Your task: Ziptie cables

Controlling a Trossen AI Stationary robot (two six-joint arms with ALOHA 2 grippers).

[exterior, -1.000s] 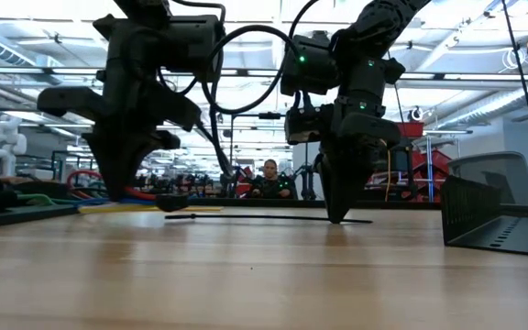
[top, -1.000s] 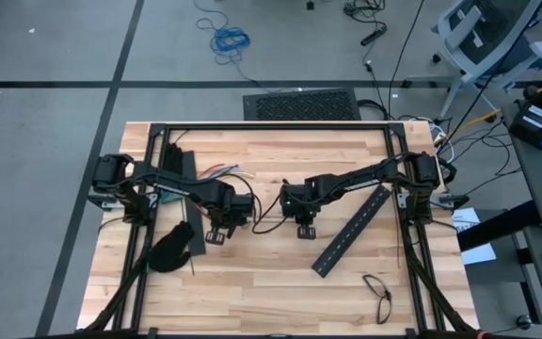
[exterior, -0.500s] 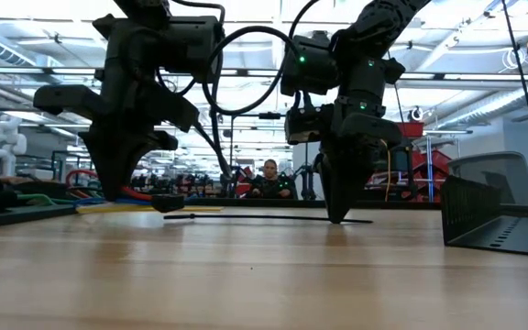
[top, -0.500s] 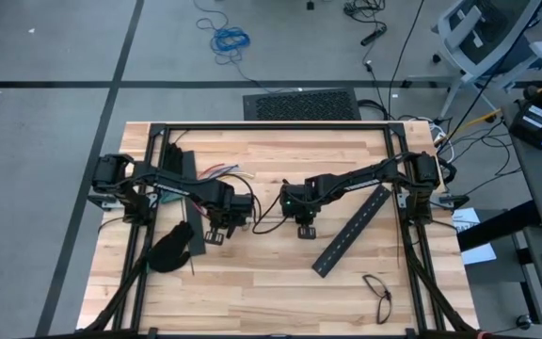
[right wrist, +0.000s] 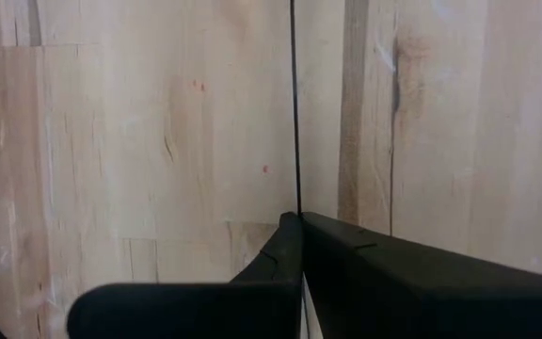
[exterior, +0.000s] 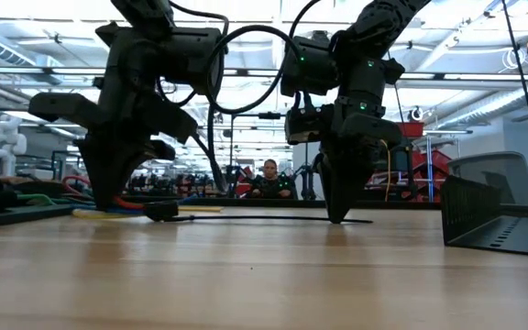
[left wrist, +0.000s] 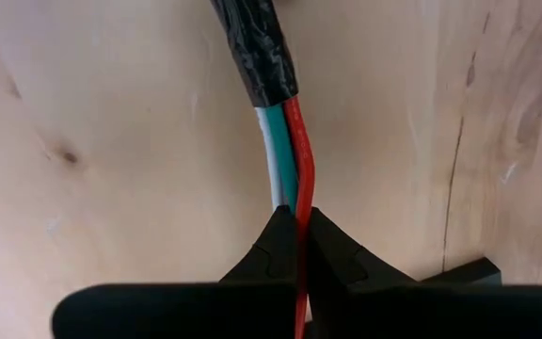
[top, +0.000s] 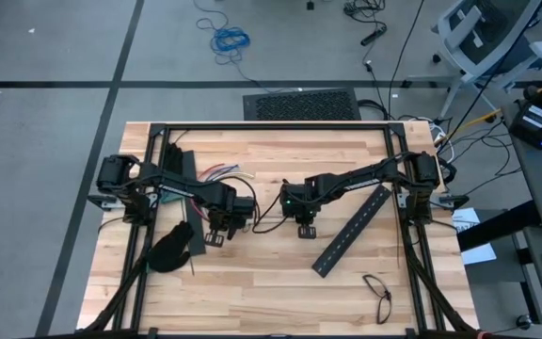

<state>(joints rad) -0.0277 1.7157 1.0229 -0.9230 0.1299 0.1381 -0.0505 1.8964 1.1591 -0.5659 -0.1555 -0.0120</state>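
The left tool (left wrist: 301, 247) pinches the wires (left wrist: 288, 155); the right tool (right wrist: 299, 235), beside it on the counter (top: 271, 268), clamps a ziptie (right wrist: 294, 104).

Pinched cables (left wrist: 290, 160), ziptie (right wrist: 294, 104) flat

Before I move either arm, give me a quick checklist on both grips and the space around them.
1. Left gripper shut on the cables: ok, red wire pinched between the fingers.
2. Right gripper shut on the ziptie: ok.
3. Ziptie lying straight on the table: ok.
4. Ziptie wrapped around the cables: not ok, they lie apart.
5. Black slotted bar clear of the right gripper: ok.
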